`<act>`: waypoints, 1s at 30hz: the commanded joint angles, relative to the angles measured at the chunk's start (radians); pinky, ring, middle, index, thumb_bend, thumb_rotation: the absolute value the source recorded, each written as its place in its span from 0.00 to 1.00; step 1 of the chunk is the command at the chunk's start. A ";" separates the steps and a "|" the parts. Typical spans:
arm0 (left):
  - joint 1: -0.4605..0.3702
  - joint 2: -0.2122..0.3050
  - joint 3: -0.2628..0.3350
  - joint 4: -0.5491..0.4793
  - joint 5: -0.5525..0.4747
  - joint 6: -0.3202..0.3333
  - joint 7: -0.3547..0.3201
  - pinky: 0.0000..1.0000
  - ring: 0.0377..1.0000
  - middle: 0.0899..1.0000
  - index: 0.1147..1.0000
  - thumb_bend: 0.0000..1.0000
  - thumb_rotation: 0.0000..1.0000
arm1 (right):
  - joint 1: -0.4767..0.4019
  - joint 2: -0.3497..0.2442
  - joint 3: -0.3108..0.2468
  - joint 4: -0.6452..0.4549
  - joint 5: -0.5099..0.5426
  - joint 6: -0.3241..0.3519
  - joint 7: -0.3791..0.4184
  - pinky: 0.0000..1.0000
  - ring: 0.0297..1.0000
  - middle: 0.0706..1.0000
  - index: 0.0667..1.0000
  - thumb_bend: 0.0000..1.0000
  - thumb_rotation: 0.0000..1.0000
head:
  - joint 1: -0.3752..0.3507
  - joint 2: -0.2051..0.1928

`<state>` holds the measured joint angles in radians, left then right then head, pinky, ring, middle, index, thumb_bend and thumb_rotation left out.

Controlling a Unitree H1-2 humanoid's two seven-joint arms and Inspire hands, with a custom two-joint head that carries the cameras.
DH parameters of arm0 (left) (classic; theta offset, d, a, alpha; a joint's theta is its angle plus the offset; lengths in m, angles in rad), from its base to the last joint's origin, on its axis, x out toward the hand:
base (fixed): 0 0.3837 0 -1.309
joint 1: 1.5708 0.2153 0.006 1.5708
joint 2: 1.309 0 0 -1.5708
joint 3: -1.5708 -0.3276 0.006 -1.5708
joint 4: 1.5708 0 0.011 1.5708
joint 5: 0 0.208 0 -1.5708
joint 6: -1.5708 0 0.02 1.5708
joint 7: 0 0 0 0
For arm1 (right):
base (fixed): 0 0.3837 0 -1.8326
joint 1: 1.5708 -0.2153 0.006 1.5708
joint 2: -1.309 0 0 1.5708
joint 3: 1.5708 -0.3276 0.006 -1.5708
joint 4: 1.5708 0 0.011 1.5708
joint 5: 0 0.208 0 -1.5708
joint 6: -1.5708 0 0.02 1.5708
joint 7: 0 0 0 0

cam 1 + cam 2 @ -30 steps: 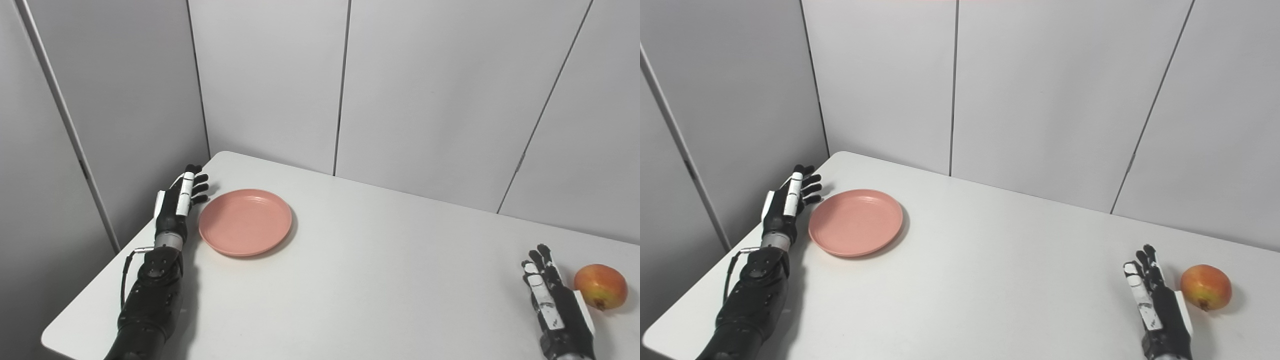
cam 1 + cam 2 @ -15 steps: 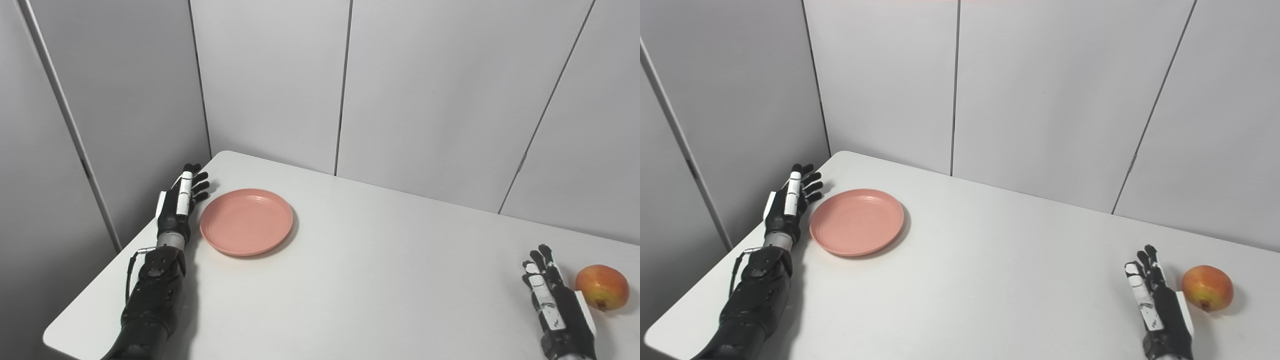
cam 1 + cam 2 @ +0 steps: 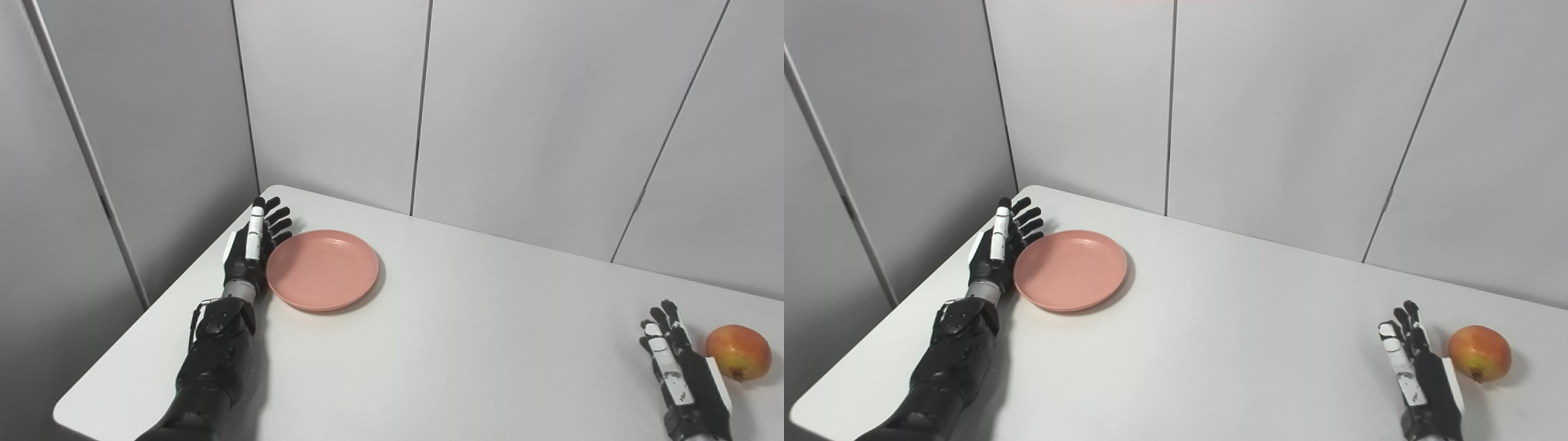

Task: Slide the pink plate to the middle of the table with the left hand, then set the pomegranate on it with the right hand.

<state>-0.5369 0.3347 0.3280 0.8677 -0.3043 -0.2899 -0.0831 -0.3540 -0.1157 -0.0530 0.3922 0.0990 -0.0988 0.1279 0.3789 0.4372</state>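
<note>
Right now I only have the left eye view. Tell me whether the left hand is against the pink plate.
Observer: In the right eye view the left hand stands on edge, fingers straight, at the pink plate's left rim. No table shows between them.
Operator: Check the room beyond the pomegranate. It sits near my frame edge.
Observer: The right eye view shows a wider strip of bare table to the right of the pomegranate.
</note>
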 commanded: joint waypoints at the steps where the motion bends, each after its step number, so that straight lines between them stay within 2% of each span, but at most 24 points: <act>1: -0.031 0.006 -0.008 -0.013 -0.006 0.008 -0.019 0.80 0.83 0.83 0.82 0.64 1.00 | -0.033 -0.008 -0.007 -0.023 0.008 -0.051 0.003 0.96 0.96 0.97 1.00 0.49 0.76 | 0.002 0.001; 8: -0.025 -0.008 -0.020 -0.030 -0.011 0.013 -0.048 0.84 0.84 0.83 0.82 0.63 1.00 | -0.032 -0.007 -0.005 -0.024 0.000 -0.051 -0.002 0.96 0.95 0.97 1.00 0.50 0.77 | 0.002 0.002; 15: -0.014 -0.031 -0.040 -0.096 -0.009 0.069 -0.048 0.83 0.84 0.83 0.83 0.64 1.00 | -0.031 -0.003 -0.008 -0.031 0.007 -0.042 0.000 0.96 0.95 0.97 1.00 0.50 0.76 | 0.000 0.003; 23: -0.002 -0.068 -0.074 -0.156 -0.004 0.096 -0.076 0.85 0.86 0.85 0.84 0.62 1.00 | -0.030 -0.004 -0.004 -0.036 0.000 -0.039 -0.002 0.97 0.96 0.97 1.00 0.49 0.77 | -0.009 0.007; 30: 0.006 -0.111 -0.106 -0.208 0.017 0.142 -0.048 0.86 0.88 0.87 0.86 0.61 1.00 | -0.029 -0.002 -0.001 -0.040 -0.011 -0.043 -0.007 0.96 0.95 0.97 0.99 0.49 0.77 | -0.016 0.011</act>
<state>-0.5057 0.2231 0.2296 0.6877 -0.2979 -0.1549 -0.1330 -0.3523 -0.1146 -0.0511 0.3870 0.0867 -0.0987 0.1228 0.3636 0.4464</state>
